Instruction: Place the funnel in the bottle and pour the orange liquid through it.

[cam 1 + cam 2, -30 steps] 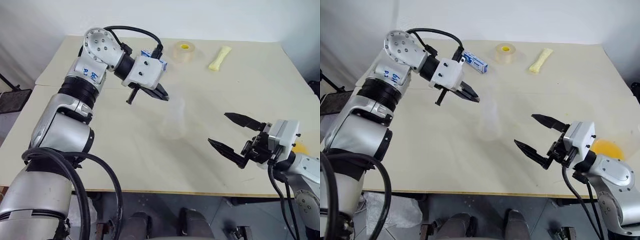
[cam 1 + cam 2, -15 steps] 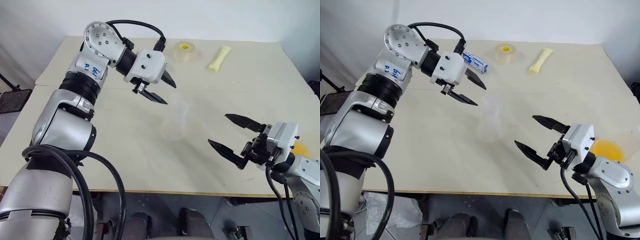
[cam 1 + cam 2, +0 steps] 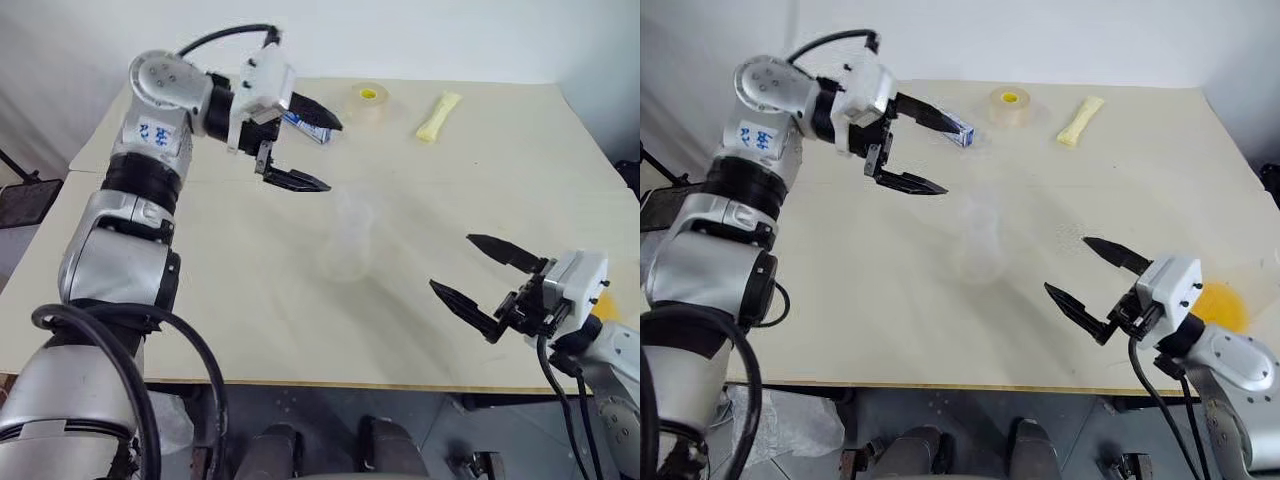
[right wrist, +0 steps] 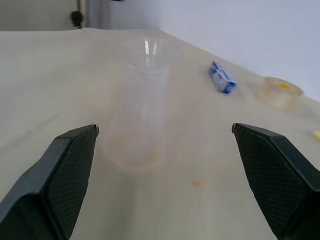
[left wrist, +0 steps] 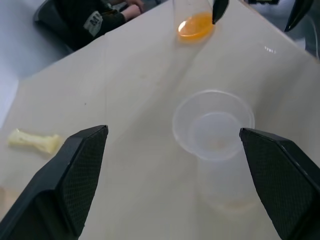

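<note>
Left gripper (image 3: 305, 150) hangs above the table (image 3: 500, 150) at far left-centre, jaws spread wide, gripping nothing. Just behind it lies a blue-white packet (image 3: 958, 128). In mid-table stands the frosted bottle (image 3: 350, 240), upright, with the clear funnel (image 5: 213, 124) seated in its mouth. Further back: tape roll (image 3: 369, 103), then pale yellow packet (image 3: 438, 115). Right gripper (image 3: 478, 281) hovers near the front edge, jaws wide, empty. Orange liquid (image 3: 1212, 300) sits in a clear container at the right edge, beside the right gripper.
</note>
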